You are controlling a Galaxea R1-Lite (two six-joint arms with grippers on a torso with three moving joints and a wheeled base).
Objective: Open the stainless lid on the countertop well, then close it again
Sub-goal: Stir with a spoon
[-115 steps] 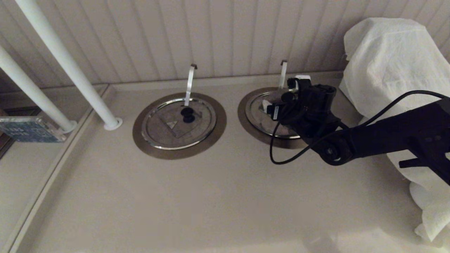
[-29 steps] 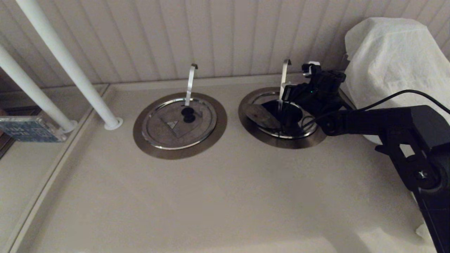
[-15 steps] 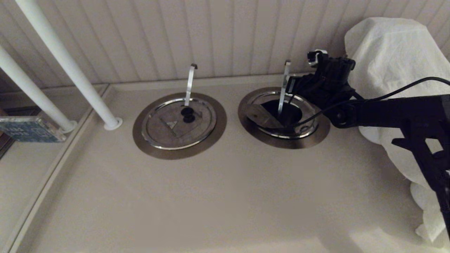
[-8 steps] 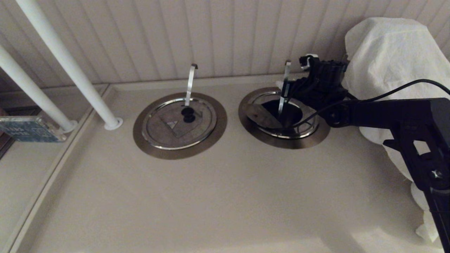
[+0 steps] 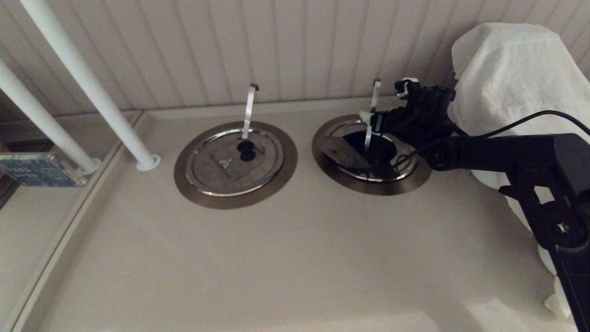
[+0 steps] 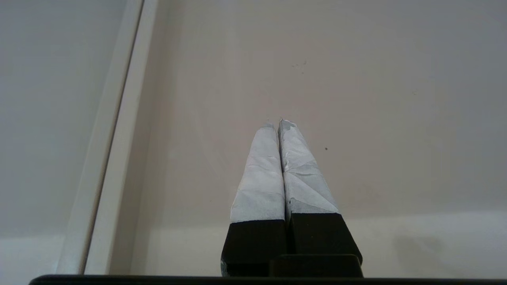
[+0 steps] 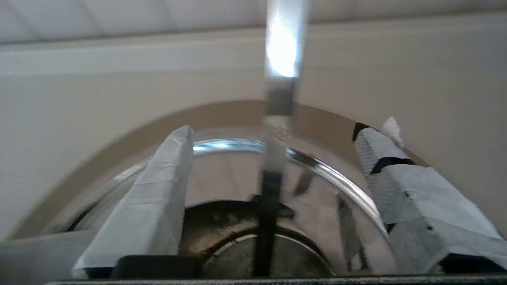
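Note:
The right-hand countertop well point(image 5: 368, 186) stands partly uncovered. A grey section of the stainless lid point(image 5: 341, 152) lies tilted at its left side, with the dark hole beside it. A flat steel utensil handle point(image 5: 374, 99) rises from the hole. My right gripper point(image 5: 375, 122) hovers over the back rim, open. In the right wrist view its taped fingers point(image 7: 158, 198) straddle the handle point(image 7: 281, 59) without touching it, above the shiny rim point(image 7: 317, 162). The lid's knob is hidden. My left gripper point(image 6: 277, 122) is shut and empty over bare counter, outside the head view.
A second steel-ringed well point(image 5: 193, 193) to the left keeps its lid point(image 5: 230, 170) flat and closed, with a black knob and its own handle. Two white poles point(image 5: 92, 87) slant at far left. A white cloth-covered bulk point(image 5: 516, 78) crowds the right arm. The panelled wall is close behind.
The right gripper has gone from wide open to slightly less open and moved level toward the well's back rim. The tilted lid section has stayed put. Several seconds ago this lid lay flat and closed.

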